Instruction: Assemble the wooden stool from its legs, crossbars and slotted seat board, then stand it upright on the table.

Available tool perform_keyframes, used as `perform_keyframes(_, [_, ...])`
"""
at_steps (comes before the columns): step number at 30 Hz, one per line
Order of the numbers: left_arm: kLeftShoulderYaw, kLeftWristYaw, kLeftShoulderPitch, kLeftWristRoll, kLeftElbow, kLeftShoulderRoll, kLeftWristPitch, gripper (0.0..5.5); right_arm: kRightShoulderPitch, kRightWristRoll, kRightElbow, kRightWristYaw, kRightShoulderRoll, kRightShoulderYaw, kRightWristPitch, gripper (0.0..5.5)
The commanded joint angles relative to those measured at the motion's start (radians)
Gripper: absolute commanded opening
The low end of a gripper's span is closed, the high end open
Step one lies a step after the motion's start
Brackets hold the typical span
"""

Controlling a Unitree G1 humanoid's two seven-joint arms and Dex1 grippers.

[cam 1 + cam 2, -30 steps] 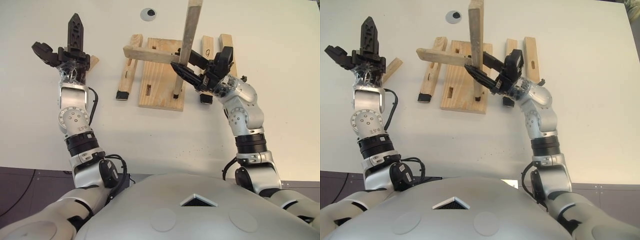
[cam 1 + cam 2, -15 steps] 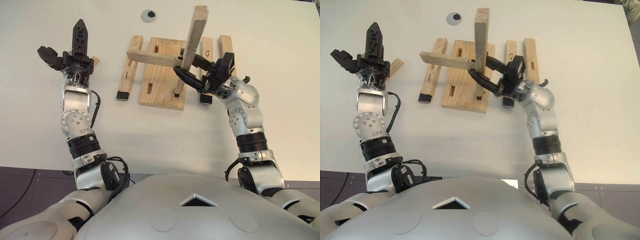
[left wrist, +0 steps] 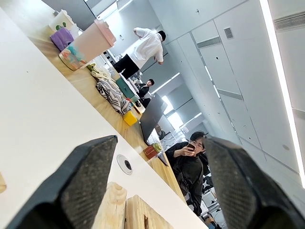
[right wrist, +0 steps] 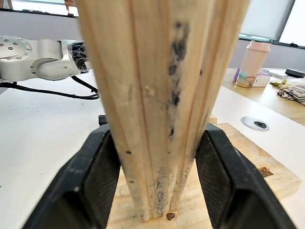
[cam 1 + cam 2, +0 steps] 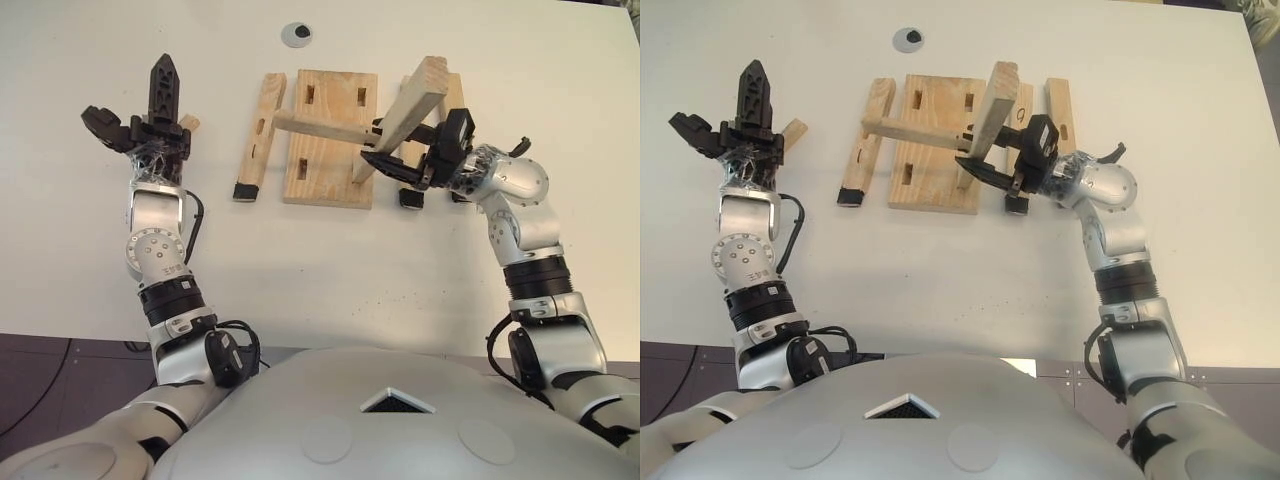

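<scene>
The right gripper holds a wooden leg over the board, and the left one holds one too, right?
No. The left gripper is open and empty, as the left eye view shows. The right gripper does hold a wooden leg over the board.

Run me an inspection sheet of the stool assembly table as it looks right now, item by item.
surface: white table, parts grouped at its far side.
job's things: seat board flat; leg tilted over it, crossbar joined to it; spare leg flat left of the board; two more legs flat on its right; short wood piece.
clutter: grey grommet beyond the board.
hands: left hand open, raised; right hand shut on the leg.
cables: black cable beside the left forearm.
surroundings: wooden bench with pink cup.
</scene>
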Motion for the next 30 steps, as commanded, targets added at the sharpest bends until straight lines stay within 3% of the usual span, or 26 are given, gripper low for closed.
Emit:
perform_keyframes(1, [0.009, 0.015, 0.011, 0.015, -0.007, -0.015, -0.023, 3.31, 0.044, -0.048, 0.059, 0.027, -0.091, 0.014, 0.142, 2.17])
perform_keyframes(18, [0.014, 0.019, 0.003, 0.025, 0.014, -0.011, -0.038, 3.31, 0.117, 0.024, -0.269, 0.082, -0.210, 0.019, 0.319, 2.15])
perform_keyframes(19, [0.014, 0.020, 0.003, 0.028, 0.016, -0.011, -0.039, 3.31, 0.116, 0.011, -0.270, 0.069, -0.212, 0.023, 0.320, 2.53])
perform_keyframes(27, [0.014, 0.019, 0.000, 0.040, 0.022, -0.009, -0.039, 3.31, 0.132, -0.067, -0.259, 0.079, -0.313, -0.020, 0.308, 4.02])
perform_keyframes(30, [0.018, 0.020, 0.010, 0.041, 0.019, -0.015, -0.046, 3.31, 0.100, -0.068, -0.237, -0.006, -0.290, -0.082, 0.317, 4.32])
